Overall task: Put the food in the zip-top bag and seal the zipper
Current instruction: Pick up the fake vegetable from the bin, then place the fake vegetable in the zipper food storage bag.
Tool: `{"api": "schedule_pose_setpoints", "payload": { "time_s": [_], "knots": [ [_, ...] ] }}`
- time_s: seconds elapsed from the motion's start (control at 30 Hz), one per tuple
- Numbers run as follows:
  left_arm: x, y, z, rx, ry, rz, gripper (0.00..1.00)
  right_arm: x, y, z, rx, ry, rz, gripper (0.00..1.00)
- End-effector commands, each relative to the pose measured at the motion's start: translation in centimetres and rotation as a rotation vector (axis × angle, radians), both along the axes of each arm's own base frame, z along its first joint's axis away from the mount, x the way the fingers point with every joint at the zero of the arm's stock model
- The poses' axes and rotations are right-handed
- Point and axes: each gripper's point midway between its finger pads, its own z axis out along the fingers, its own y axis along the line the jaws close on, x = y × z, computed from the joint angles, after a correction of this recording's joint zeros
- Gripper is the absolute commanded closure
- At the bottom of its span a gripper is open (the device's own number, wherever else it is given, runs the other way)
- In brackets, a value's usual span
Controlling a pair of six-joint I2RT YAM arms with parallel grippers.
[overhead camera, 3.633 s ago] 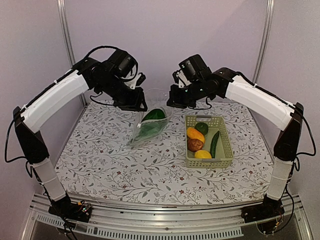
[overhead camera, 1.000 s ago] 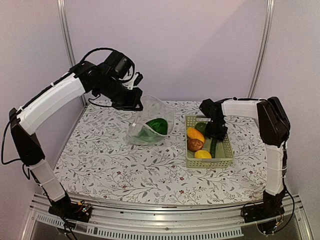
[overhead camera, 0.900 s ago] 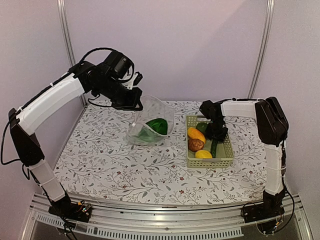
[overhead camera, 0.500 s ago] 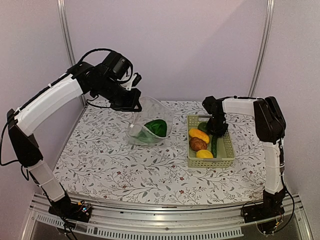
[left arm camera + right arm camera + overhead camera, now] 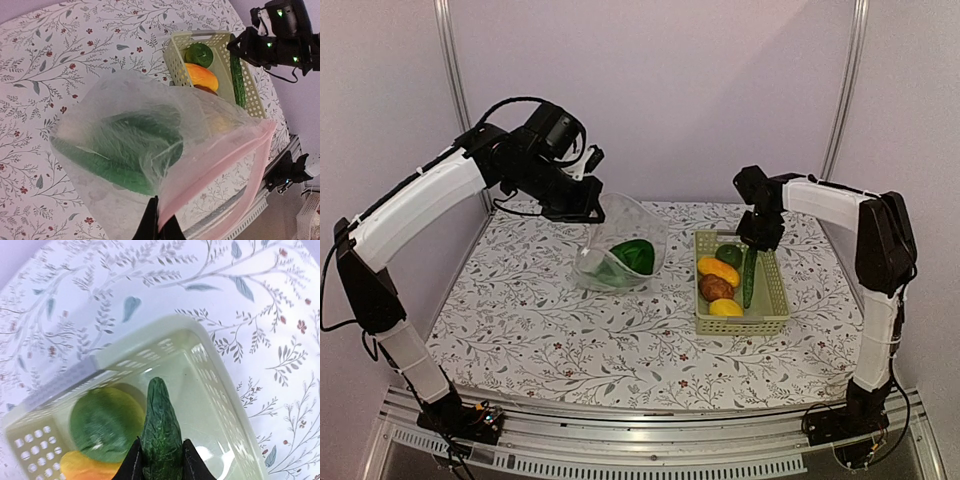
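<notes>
My left gripper is shut on the mouth edge of the clear zip-top bag and holds it open above the table; its pink zipper strip shows in the left wrist view. A leafy green lies inside the bag. My right gripper is shut on the green cucumber, lifting one end over the pale green basket; it also shows in the right wrist view. The basket holds the orange-yellow oval, brown potato, yellow lemon and dark green lump.
The table has a floral cloth. A purple wall stands behind, with metal posts at the left and right back corners. The basket sits right of the bag.
My right arm left the bag mouth, went down into the basket, gripped the cucumber and is raising its far end. The left gripper keeps holding the bag, which now hangs wider open.
</notes>
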Motion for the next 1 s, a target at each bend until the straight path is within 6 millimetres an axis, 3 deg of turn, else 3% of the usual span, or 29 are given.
{"api": "schedule_pose_setpoints", "payload": {
  "time_s": [0.0,0.1,0.2,0.23,0.37,0.57,0.67,0.8,0.97],
  "knots": [
    [0.7,-0.9,1.0,-0.049,-0.013,-0.007,1.0,-0.1,1.1,9.0,0.022,-0.227,0.099,0.94],
    [0.8,-1.2,0.9,-0.058,-0.002,-0.011,1.0,0.0,3.4,13.5,0.108,-0.357,0.213,1.0],
    [0.9,-1.9,1.1,-0.086,0.014,-0.018,1.0,-0.9,7.3,20.3,0.206,-0.551,0.41,1.0],
    [1.0,-2.0,1.2,-0.095,0.017,-0.016,1.0,-1.6,8.4,23.2,0.229,-0.633,0.477,1.0],
    [1.2,-3.0,2.0,-0.153,0.03,-0.022,1.0,-5.3,12.3,31.2,0.342,-0.915,0.671,1.0],
    [1.2,-4.2,2.2,-0.201,0.079,-0.047,1.0,-10.5,15.3,40.2,0.522,-1.252,0.795,1.0],
    [1.5,-4.1,2.1,-0.21,0.088,-0.043,1.0,-12.7,17.5,42.8,0.589,-1.362,0.886,1.0],
    [2.1,-3.5,1.8,-0.222,0.109,-0.032,1.0,-15.3,20.3,44.5,0.645,-1.49,1.012,1.0],
    [2.7,-2.7,1.9,-0.232,0.117,-0.015,1.0,-16.2,23.2,43.2,0.699,-1.53,1.1,1.0]
  ]
}}
